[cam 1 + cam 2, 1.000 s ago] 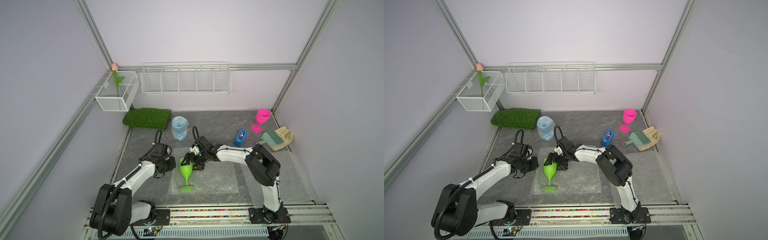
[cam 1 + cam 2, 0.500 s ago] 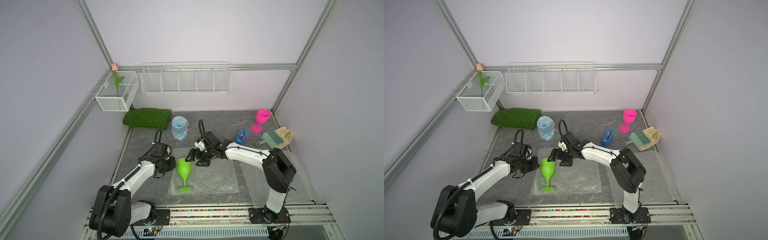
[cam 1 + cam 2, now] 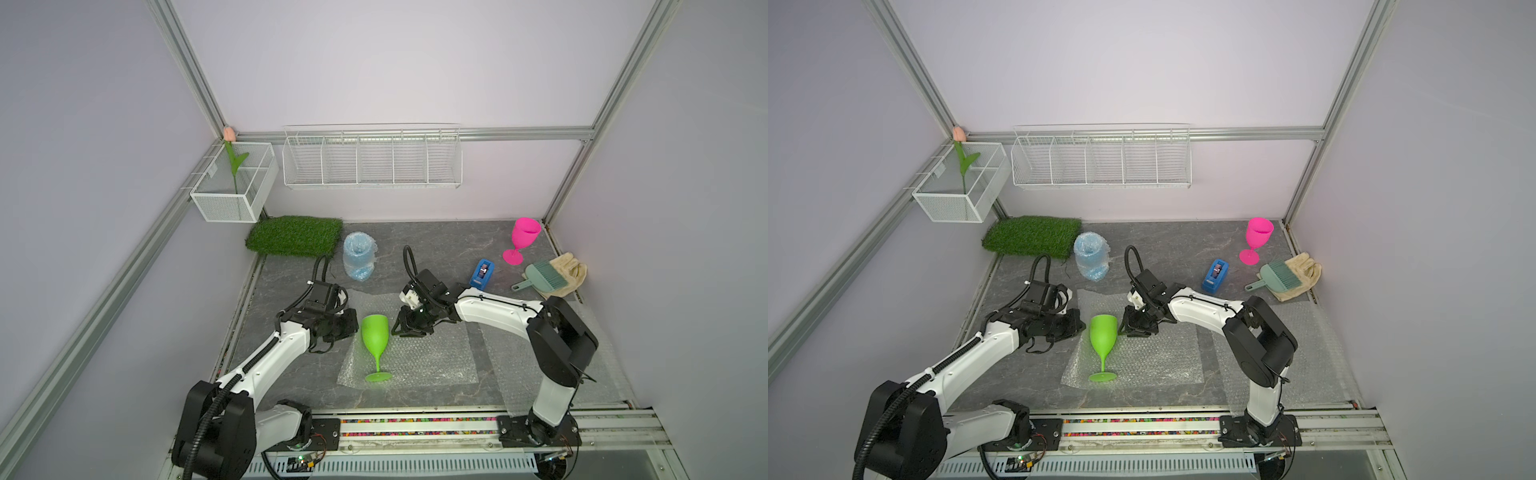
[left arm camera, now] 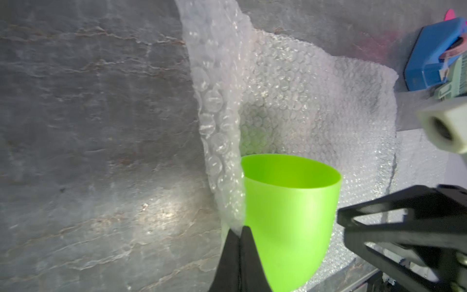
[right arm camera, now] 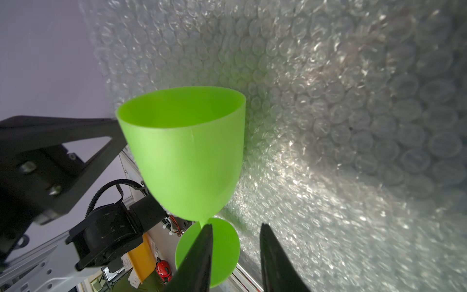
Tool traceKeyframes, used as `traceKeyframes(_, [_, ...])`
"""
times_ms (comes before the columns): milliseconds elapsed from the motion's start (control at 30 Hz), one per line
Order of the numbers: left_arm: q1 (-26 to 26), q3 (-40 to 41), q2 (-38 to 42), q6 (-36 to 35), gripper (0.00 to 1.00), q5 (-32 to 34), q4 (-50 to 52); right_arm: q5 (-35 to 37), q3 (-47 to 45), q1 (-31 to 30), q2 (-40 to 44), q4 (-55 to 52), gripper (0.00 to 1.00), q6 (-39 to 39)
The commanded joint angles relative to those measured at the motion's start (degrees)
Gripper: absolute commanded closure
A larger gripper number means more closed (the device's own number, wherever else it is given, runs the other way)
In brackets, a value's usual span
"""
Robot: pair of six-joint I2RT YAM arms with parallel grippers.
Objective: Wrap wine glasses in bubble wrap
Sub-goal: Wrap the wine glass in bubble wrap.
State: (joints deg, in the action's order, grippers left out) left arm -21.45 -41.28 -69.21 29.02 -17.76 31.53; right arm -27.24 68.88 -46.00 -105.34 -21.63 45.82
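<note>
Tabletop [image 3: 436,249], left pincer [image 4: 239,233] pinching bubble wrap [image 4: 303,101] edge

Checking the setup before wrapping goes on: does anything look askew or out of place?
Only the bubble wrap sheet: one edge is lifted up beside the green goblet, pinched in the shut left pincer. That goblet lies on its side and the pink goblet stands upright; nothing spilled.

Pale lilac walls [image 3: 374,62]; grey, seemingly stone-patterned floor [image 3: 449,245]; white wire rack [image 3: 372,160].

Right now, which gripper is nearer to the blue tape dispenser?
Right. The right gripper is between the green goblet and the tape dispenser; the left gripper, pinching bubble wrap, is on the goblet's other side.
</note>
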Motion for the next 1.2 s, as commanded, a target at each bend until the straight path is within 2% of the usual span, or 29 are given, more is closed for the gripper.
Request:
traceKeyframes(0, [-1.69, -3.31, 0.29, 2.62, 1.00, -0.96, -0.45, -0.65, -1.21, 0.39, -1.51, 2.10, 0.70, -0.11])
traceKeyframes(233, [-3.75, -4.16, -1.82, 7.02, 1.00, -5.77, -6.33, -1.11, -3.29, 1.39, -3.17, 5.17, 0.75, -0.02])
traceKeyframes(567, [-11.24, -7.84, -11.03, 10.40, 1.00, -5.71, -12.69, -2.90, -5.22, 3.51, -4.20, 9.34, 0.77, 0.59])
traceKeyframes(767, [-14.45, -11.02, -16.84, 11.32, 1.00, -5.70, -15.08, -1.50, -9.80, 6.74, 2.49, 8.12, 0.69, -0.36])
traceKeyframes(967, [-16.38, -13.29, -21.15, 11.24, 1.00, -6.70, -16.55, -4.12, -12.62, 11.86, 10.12, 9.16, 0.65, 0.09])
traceKeyframes(1167, [-16.96, -13.05, -23.06, 11.33, 1.00, -7.54, -17.79, -9.47, -8.78, 13.29, 7.33, 13.95, 0.58, 2.53])
